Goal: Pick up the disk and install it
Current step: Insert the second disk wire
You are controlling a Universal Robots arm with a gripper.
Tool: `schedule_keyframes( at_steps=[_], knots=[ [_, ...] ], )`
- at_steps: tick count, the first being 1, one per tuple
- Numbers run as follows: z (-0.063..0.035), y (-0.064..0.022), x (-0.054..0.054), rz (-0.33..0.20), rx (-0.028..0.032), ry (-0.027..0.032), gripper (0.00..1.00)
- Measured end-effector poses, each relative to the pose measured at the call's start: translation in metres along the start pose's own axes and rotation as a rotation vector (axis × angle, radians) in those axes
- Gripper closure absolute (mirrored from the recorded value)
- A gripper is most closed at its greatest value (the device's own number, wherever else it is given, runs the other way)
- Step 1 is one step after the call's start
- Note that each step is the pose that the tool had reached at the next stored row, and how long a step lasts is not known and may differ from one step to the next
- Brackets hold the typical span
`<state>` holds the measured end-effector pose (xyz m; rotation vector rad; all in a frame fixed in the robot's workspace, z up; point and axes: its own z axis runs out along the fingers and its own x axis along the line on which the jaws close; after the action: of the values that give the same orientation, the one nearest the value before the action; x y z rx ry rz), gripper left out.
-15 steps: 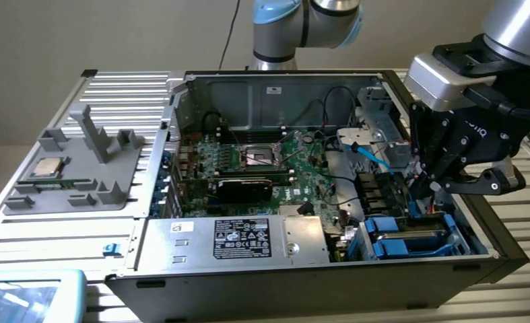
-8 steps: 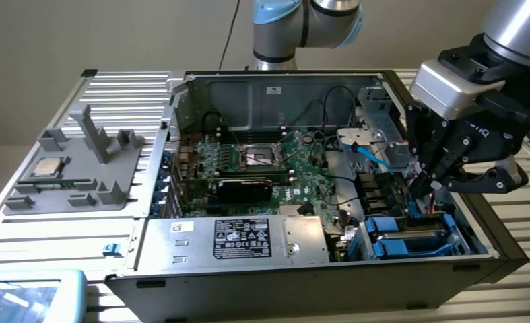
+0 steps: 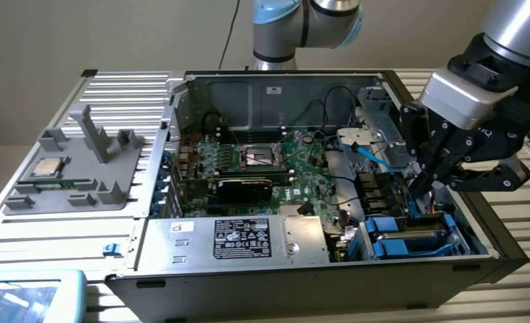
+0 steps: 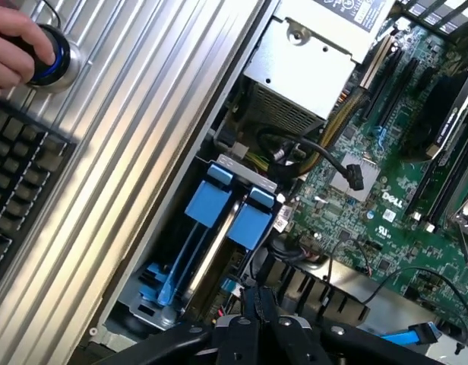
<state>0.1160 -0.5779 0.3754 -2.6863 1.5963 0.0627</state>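
One pincer (image 3: 423, 180), fingers pressed together and holding nothing, hovers just above the disk (image 3: 410, 235) seated in its bay.

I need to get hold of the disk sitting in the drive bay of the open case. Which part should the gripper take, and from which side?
Take the disk by the blue carrier tabs at its exposed end, coming from above through the open side of the case. It stands on edge in the bay, boxed in by bay walls, so probably only that end is free. The gripper hangs shut just above the bay.
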Motion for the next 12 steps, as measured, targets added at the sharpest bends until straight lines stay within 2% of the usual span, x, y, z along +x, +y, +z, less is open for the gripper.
schedule_keyframes(
  at_steps=[3, 9, 10, 12],
  knots=[
    [0.0, -0.0001, 0.0001, -0.054, 0.0021, -0.0004, 0.89],
    [0.0, 0.0, 0.0, -0.157, 0.0128, -0.0001, 0.89],
    [-0.0001, 0.0, 0.0001, -0.174, 0.0138, -0.0008, 0.89],
    [0.0002, 0.0, 0.0001, -0.204, 0.0181, -0.0061, 0.89]
  ],
)
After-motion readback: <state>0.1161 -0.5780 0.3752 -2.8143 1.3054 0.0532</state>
